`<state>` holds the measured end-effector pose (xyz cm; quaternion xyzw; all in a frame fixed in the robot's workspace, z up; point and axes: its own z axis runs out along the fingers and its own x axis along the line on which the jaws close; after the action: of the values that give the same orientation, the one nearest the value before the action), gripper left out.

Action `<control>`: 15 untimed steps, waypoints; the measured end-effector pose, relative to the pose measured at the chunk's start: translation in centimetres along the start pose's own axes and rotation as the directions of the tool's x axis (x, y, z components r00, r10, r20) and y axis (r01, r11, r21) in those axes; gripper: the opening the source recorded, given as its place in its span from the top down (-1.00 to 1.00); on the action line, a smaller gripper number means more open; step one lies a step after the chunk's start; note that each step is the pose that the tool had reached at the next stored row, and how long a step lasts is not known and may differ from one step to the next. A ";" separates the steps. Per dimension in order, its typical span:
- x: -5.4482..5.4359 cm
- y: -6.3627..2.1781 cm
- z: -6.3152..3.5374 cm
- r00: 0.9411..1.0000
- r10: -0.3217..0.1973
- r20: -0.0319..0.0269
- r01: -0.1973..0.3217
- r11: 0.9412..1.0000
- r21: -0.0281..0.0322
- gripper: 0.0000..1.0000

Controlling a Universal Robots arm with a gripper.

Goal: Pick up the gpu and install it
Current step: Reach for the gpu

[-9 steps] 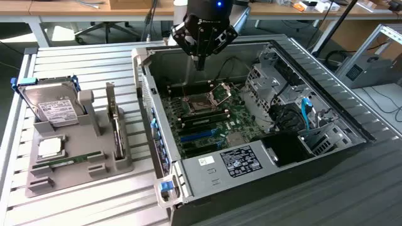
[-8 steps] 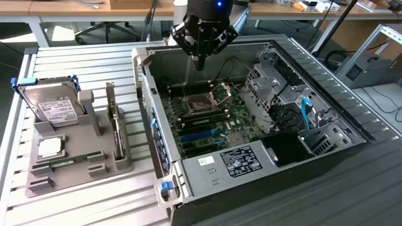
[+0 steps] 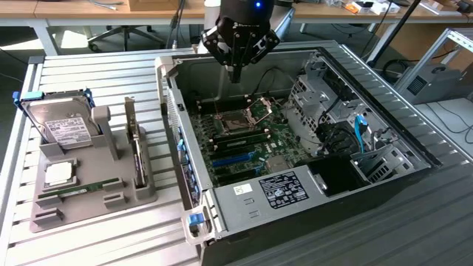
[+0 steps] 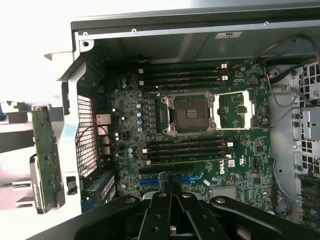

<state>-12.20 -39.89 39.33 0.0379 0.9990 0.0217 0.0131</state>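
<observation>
The gpu (image 3: 134, 145) stands on edge in a slot of the grey holder (image 3: 96, 208) on the exterior view's left, outside the computer case. In the wrist view the gpu (image 4: 46, 152) shows as a thin green card with a metal bracket, beside the case wall. My gripper (image 3: 235, 76) hangs above the back part of the open case (image 3: 244, 208), well away from the gpu. Its fingers are shut with nothing between them. From the wrist camera, the gripper (image 4: 172, 189) points down at the motherboard (image 4: 130, 125) near the blue slots (image 4: 192, 178).
A silver hard drive (image 3: 63, 126), a CPU chip (image 3: 59, 173) and a RAM stick (image 3: 83, 190) also sit in the holder. The case holds an open CPU socket (image 4: 190, 114), drive bays (image 3: 325, 94) and cables. The slatted table (image 3: 88, 72) runs around it.
</observation>
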 end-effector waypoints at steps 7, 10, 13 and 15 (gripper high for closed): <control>0.4 -0.03 -0.01 1.000 0.000 0.000 0.000 1.000 0.000 0.80; 1.2 -0.09 -0.03 1.000 0.000 0.000 0.000 1.000 0.000 0.80; 2.0 -0.15 -0.06 1.000 0.000 0.000 0.000 1.000 0.000 0.80; 2.6 -0.20 -0.07 1.000 0.000 0.000 0.000 1.000 0.000 0.80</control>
<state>-14.82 -39.89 39.33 0.0378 0.9990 0.0217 0.0131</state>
